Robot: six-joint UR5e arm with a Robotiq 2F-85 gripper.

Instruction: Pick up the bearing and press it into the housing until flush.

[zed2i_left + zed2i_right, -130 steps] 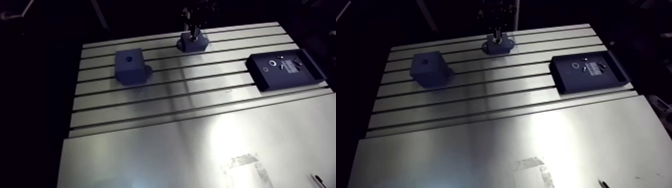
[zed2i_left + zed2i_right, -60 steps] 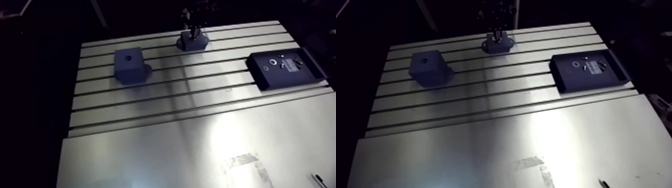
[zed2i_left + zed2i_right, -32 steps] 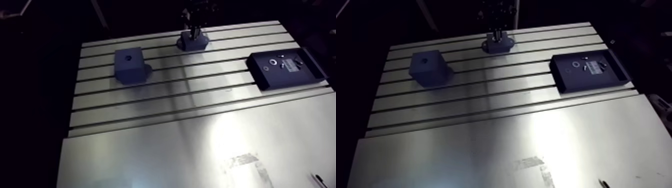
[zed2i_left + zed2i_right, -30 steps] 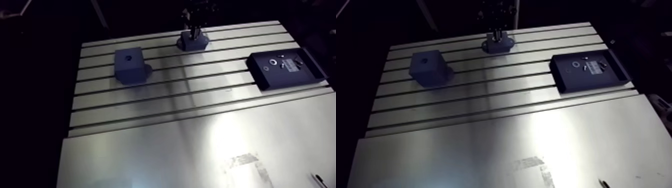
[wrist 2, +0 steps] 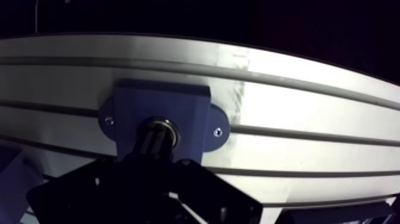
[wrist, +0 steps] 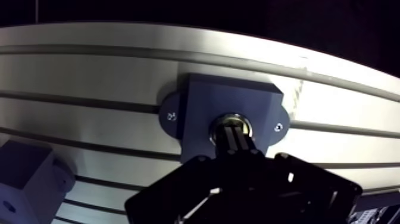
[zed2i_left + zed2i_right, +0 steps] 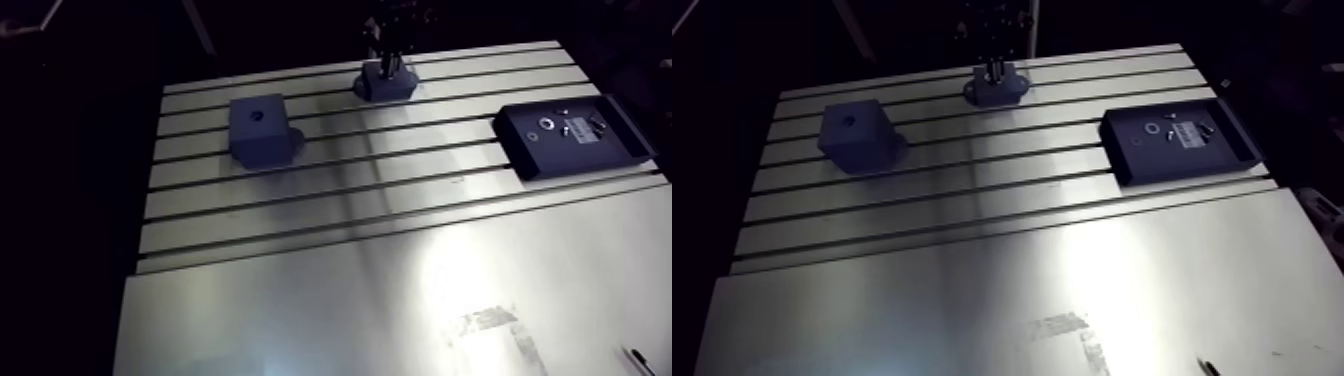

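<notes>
Nearest the camera in the arm view, a pale scuffed patch marks the smooth front plate of the aluminium table, at the lower right of the frame. Beyond it, on the slotted section, a blue block with a round hole in its top stands at left of centre. A dark tray lies well apart from it at the right edge, holding a small ring and other small parts too tiny to identify. Farthest back, at top centre, the blue housing sits on the table, with the gripper directly above it. The wrist view shows the gripper's two fingers pressed together, their tips resting on the bearing, a metal ring seated in the housing's central bore. A flange with a screw hole projects from the housing on either side of the fingers. Whether the bearing lies flush with the housing's face cannot be told.
</notes>
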